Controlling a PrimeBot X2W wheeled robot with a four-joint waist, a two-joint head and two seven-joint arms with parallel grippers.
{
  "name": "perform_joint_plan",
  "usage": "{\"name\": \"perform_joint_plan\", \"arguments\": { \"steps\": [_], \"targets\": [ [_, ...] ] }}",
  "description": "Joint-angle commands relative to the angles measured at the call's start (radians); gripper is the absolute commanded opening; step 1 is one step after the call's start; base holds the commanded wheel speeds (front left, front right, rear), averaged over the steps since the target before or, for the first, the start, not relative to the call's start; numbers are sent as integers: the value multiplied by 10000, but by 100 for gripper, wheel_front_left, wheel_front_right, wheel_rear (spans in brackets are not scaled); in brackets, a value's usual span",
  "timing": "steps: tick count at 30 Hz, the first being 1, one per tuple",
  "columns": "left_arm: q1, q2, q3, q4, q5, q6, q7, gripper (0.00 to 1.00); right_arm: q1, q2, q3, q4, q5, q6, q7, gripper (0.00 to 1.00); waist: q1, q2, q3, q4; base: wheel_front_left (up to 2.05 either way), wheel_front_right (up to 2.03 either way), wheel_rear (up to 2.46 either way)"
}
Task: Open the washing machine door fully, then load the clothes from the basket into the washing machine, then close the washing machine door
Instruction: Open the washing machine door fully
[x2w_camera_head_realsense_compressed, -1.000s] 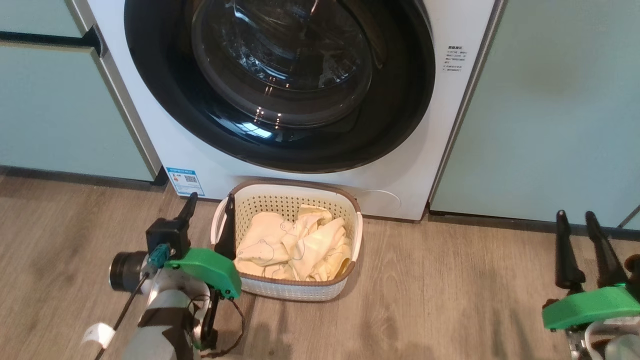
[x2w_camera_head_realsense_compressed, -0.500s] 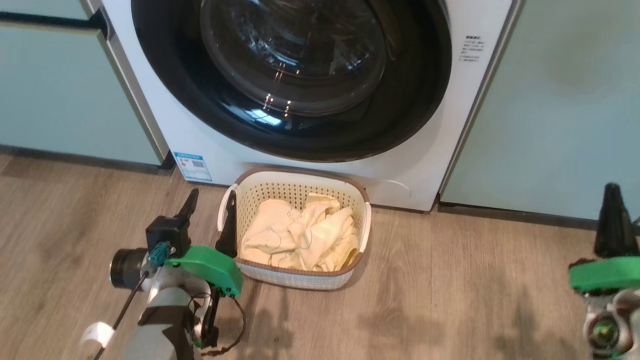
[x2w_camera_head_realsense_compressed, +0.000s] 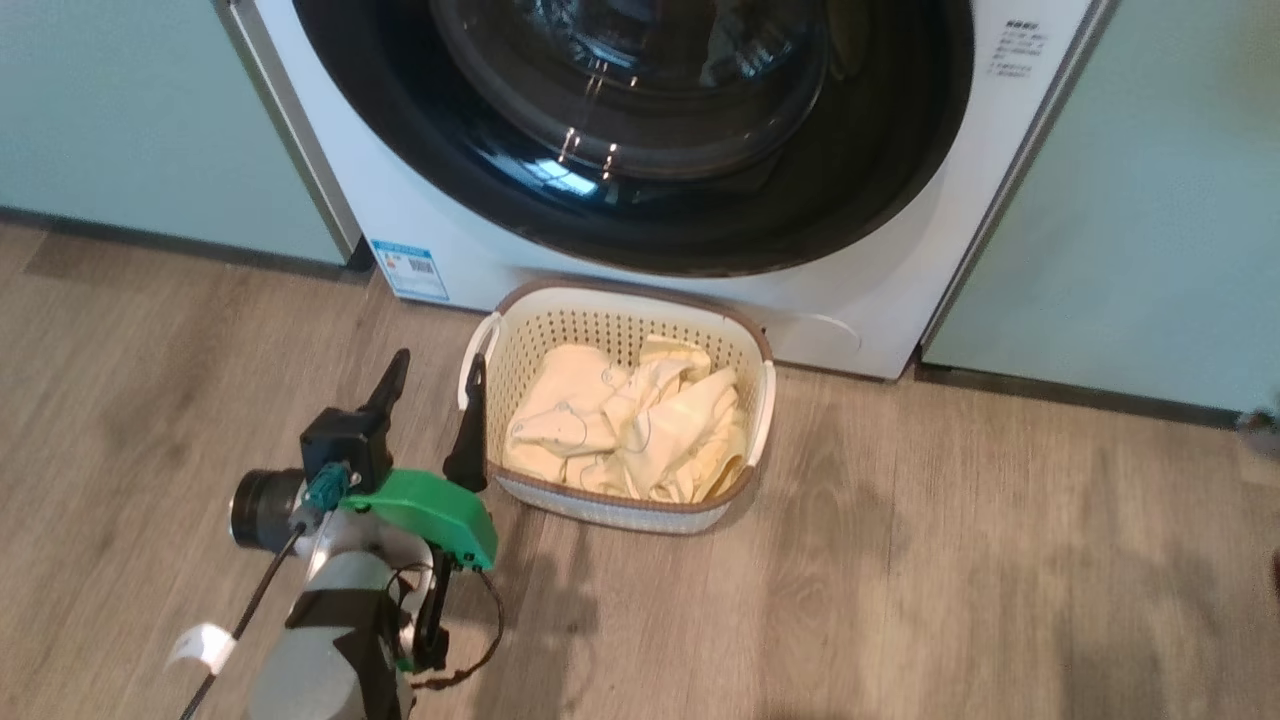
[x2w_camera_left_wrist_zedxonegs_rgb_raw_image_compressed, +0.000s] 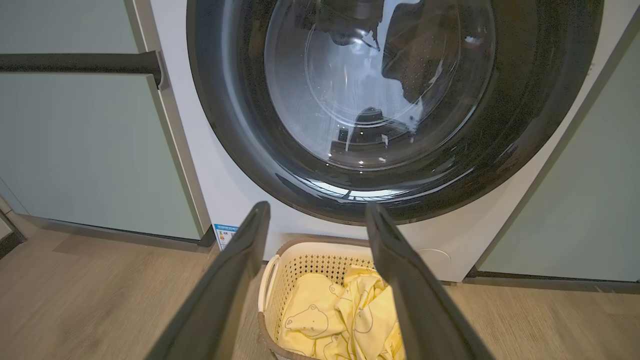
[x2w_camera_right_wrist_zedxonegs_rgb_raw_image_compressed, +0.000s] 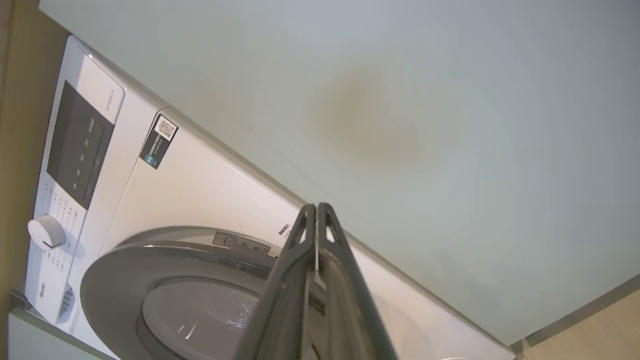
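**Closed door (x2w_camera_head_realsense_compressed: 700, 240), clothes (x2w_camera_head_realsense_compressed: 630, 425) in basket (x2w_camera_head_realsense_compressed: 600, 330)**

The left claw (x2w_camera_head_realsense_compressed: 438, 360) stood wide and empty, just at 9 o'clock of the basket. The clothes lay piled inside it, with the door at its 12 o'clock. The right claw (x2w_camera_right_wrist_zedxonegs_rgb_raw_image_compressed: 317, 206) was pinched together, holding nothing, before a pale cabinet (x2w_camera_right_wrist_zedxonegs_rgb_raw_image_compressed: 450, 125).

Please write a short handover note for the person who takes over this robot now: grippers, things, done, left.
Left gripper: open, empty, beside the basket.
Right gripper: shut, empty, pointing toward the washing machine.
Door: looks shut.
Clothes: in the basket, on the floor before the machine.
Done: nothing.
Left: open door fully, load clothes, close door.
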Motion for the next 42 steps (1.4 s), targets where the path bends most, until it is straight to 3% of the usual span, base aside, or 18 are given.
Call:
{"name": "perform_joint_plan", "arguments": {
  "steps": [1,7,14,27,42],
  "targets": [
    [-456,210,326,-357,-99,57,-63,100,-571,-304,212,-285,256,40,120,0,-1,0,160,50,0,0,0],
    [-665,210,128,-483,-245,171,-63,100,-1787,-948,403,94,2565,40,1302,0,-1,0,729,157,0,0,0],
    [-1004,210,-128,-604,-417,327,-63,100,-3054,-1360,508,724,3849,40,2803,0,-1,0,1400,385,0,0,0],
    [-1369,210,-494,-723,-644,525,-63,100,-4958,-1420,1191,1366,4223,40,4835,0,-1,0,2178,1008,0,0,0],
    [-1571,210,-1009,-935,-1043,833,-63,100,-6524,-1501,1570,2197,4196,40,5918,0,-1,0,2735,1595,0,0,0]
  ]
}}
